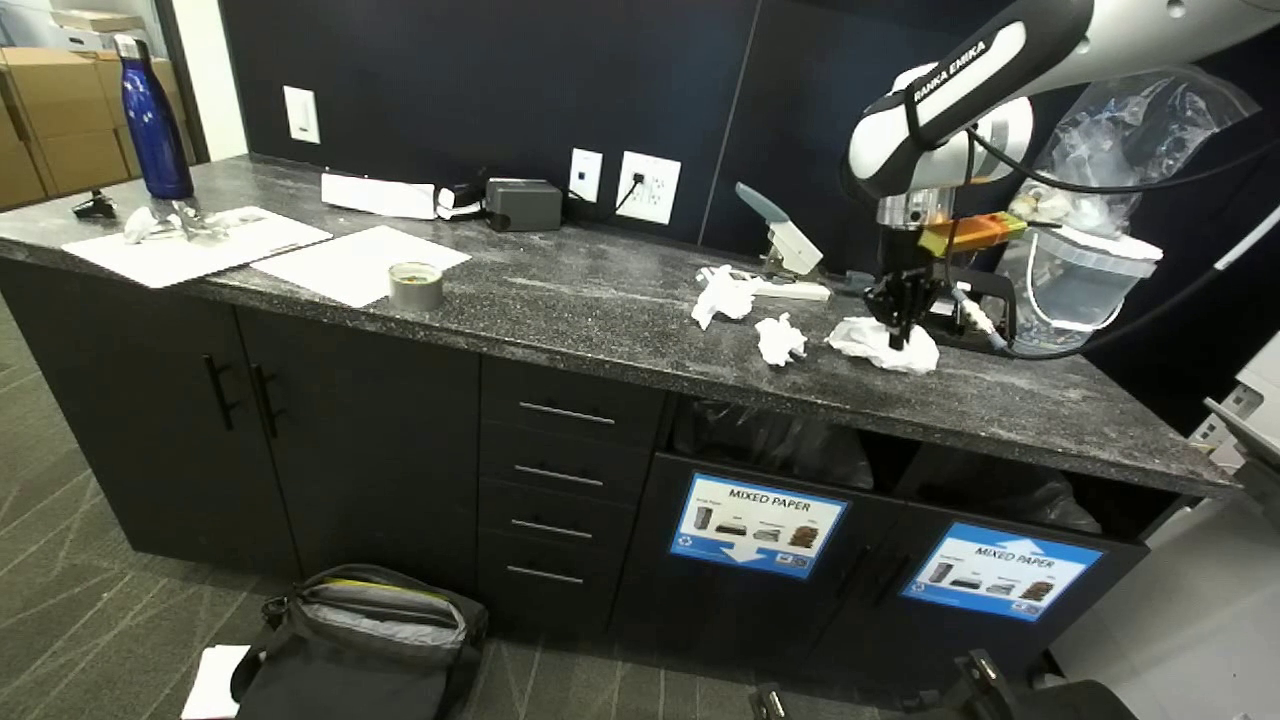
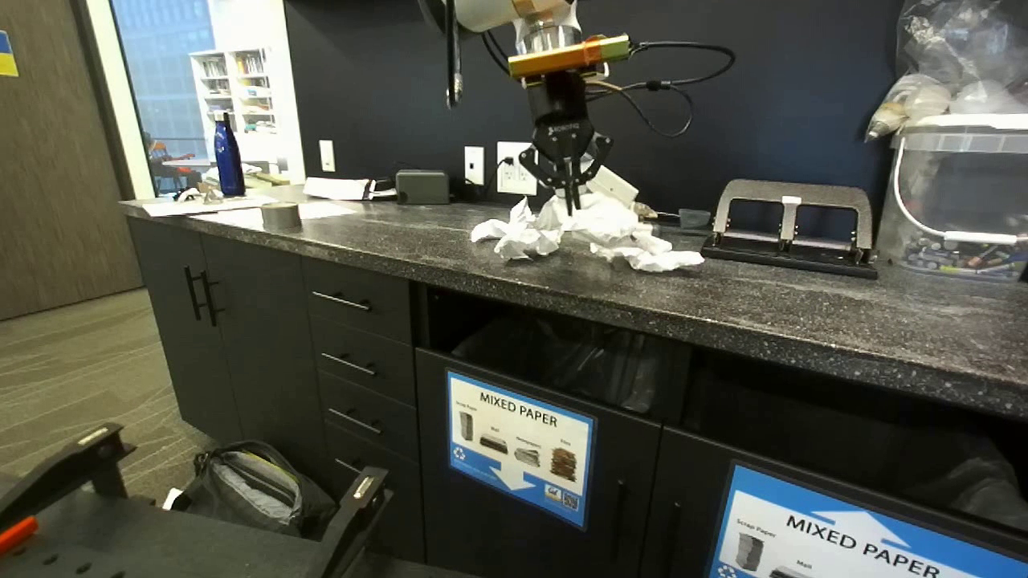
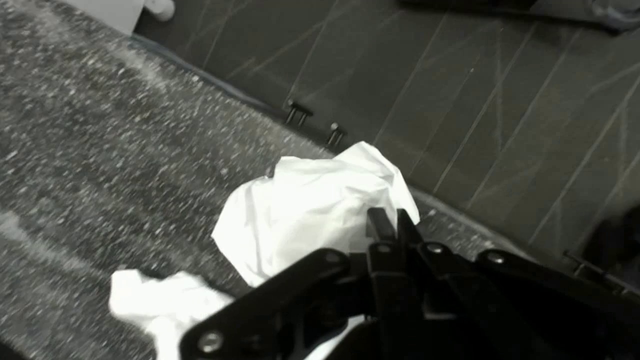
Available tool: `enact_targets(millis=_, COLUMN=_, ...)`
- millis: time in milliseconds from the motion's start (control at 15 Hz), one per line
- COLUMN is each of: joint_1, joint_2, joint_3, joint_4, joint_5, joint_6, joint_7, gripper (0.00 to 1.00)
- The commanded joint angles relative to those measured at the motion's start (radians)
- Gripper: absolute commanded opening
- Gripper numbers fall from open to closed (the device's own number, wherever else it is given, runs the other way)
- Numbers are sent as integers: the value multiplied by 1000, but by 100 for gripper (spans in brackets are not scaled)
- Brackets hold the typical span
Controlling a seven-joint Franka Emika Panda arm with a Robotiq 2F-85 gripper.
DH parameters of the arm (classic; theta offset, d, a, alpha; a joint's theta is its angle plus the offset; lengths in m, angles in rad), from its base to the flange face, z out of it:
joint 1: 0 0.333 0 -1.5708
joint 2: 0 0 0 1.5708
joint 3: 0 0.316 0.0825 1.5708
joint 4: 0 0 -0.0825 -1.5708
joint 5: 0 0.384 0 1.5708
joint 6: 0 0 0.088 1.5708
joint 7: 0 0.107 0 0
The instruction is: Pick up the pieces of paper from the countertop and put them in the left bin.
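Between the roll of tape (image 1: pixel 416 290) and the pieces of paper (image 1: pixel 780 340), an open stretch of the countertop (image 1: pixel 560 310) runs to a thick front edge, its stone dark and speckled. White, wrinkled and irregular, one piece lies under the gripper (image 2: pixel 572 205), whose fingers (image 3: pixel 381 226) stand close together, tips over its end; whether they clamp it I cannot tell.

On the table (image 1: pixel 600 320), two paper scraps (image 1: pixel 781 340) lie between tape roll (image 1: pixel 415 290), left, and bucket (image 1: pixel 1080 285), right; a third scrap (image 1: pixel 862 343) is in the claw (image 1: pixel 897 342). Below sit the left bin (image 1: pixel 735 600) and right bin (image 1: pixel 930 630).
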Motion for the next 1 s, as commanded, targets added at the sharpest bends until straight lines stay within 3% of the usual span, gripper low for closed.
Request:
enact_targets(millis=0, joint_1=-38, joint_2=-73, joint_3=53, joint_4=-109, joint_5=116, joint_6=-118, joint_7=-73, gripper=6)
enact_targets(millis=533, joint_1=-69, joint_2=-205, joint_3=74, joint_4=-348, joint_5=257, joint_6=-208, joint_7=-188, gripper=6)
enact_targets(millis=933, joint_1=-75, joint_2=-379, joint_3=51, joint_4=-653, joint_5=277, joint_6=45, joint_7=-230, gripper=6)
